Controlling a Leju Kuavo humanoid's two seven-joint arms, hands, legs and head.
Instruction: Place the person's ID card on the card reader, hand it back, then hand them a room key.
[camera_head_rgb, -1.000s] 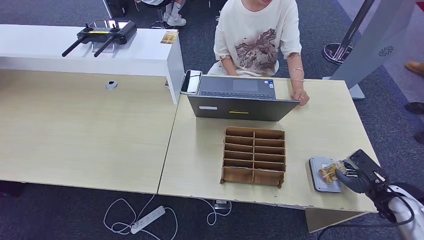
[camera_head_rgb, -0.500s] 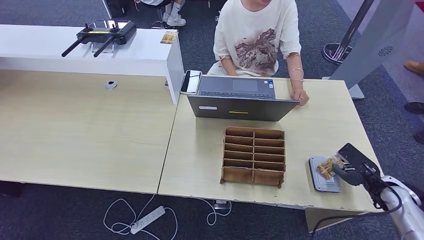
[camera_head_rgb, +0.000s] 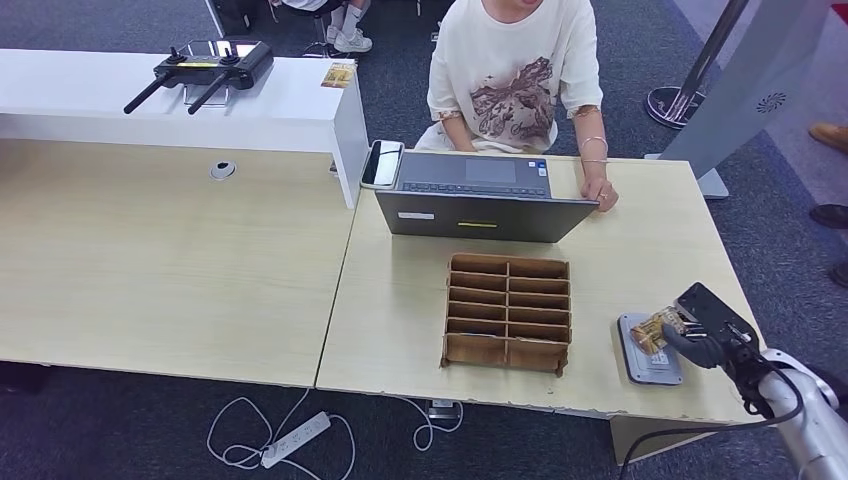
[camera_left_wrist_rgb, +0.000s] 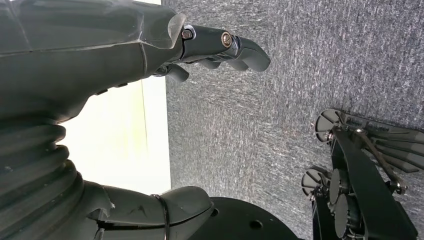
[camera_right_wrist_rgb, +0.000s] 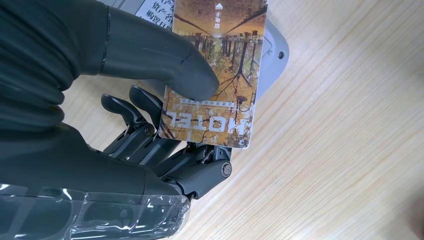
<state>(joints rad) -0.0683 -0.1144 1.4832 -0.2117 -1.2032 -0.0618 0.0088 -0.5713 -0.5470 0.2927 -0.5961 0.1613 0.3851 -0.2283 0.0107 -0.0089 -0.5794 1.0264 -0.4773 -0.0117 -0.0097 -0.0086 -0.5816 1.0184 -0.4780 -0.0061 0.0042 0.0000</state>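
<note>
Right hand (camera_right_wrist_rgb: 150, 125) pinches the hotel card (camera_right_wrist_rgb: 215, 75) between thumb and fingers, its far end over the grey card reader (camera_right_wrist_rgb: 272, 47) just beyond the fingertips. Judged thin, stiff, light and slick; best gripped by one short end. Left hand (camera_left_wrist_rgb: 100, 65) hangs empty, fingers apart.

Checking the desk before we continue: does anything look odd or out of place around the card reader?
One thing: the card pinched in the right hand over the grey card reader is printed HOTEL, so it looks like a room key rather than an ID. Nothing looks spilled or damaged.
</note>
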